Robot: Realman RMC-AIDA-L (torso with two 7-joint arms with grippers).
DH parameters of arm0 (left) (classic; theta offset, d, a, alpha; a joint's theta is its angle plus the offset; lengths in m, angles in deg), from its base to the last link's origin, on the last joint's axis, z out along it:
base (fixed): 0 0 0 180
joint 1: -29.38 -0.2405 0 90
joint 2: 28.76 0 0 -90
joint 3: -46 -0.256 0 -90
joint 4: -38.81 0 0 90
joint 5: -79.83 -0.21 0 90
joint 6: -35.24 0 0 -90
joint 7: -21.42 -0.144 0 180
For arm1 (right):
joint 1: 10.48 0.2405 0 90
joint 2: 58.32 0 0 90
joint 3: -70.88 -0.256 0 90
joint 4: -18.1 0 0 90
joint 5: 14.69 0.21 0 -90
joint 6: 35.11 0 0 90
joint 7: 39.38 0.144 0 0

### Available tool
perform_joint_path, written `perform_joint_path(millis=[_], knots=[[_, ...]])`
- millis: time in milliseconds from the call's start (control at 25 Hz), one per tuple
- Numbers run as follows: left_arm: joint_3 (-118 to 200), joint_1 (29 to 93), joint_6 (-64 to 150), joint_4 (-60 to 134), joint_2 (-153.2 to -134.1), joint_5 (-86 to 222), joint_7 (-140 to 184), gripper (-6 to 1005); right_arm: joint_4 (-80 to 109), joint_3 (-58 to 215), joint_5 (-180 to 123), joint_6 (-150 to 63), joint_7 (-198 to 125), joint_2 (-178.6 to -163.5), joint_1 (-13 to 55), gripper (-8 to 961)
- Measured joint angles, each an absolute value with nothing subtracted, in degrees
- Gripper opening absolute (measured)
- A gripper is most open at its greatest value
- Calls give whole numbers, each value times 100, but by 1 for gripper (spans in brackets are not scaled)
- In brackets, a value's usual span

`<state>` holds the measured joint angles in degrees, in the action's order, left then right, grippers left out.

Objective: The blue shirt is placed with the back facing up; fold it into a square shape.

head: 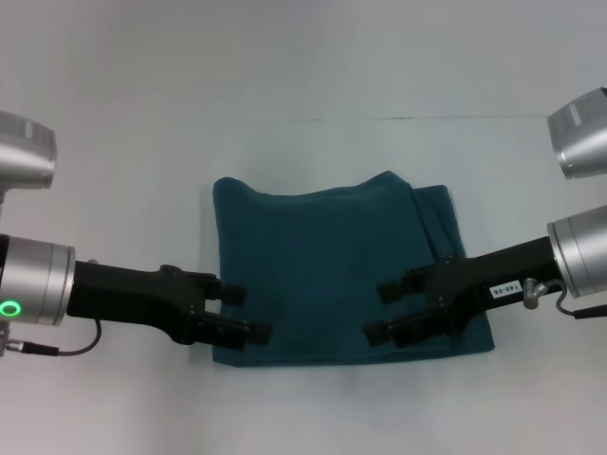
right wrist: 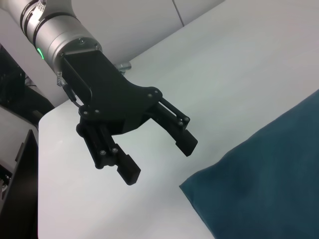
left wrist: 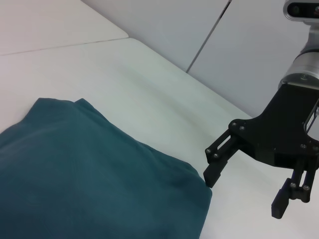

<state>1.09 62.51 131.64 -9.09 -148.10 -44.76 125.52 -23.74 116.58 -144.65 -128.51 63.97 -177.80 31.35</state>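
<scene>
The blue shirt [head: 332, 275] lies folded into a rough square on the white table, plain side up, with no lettering showing. Its far edge dips in the middle, and extra folds lie along its right side. My left gripper [head: 245, 313] is open and empty at the shirt's left edge near the front corner. My right gripper [head: 384, 311] is open and empty over the front right part of the shirt. The left wrist view shows the shirt [left wrist: 89, 174] and the right gripper [left wrist: 246, 191] open beside its corner. The right wrist view shows the shirt's corner [right wrist: 269, 179] and the left gripper [right wrist: 159, 160] open beside it.
The white table [head: 303, 417] extends all around the shirt, with a seam line [head: 398, 118] at the back. Silver arm joints sit at the upper left [head: 24, 152] and upper right [head: 583, 133] of the head view.
</scene>
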Motion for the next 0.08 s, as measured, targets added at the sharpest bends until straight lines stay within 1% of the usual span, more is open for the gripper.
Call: perform_joint_path(millis=[80], knots=[[109,6251,13164,-909,-14811,-4478,12555,853,-2375,11658,-14465,-12850,6394,-17778,3133,856]])
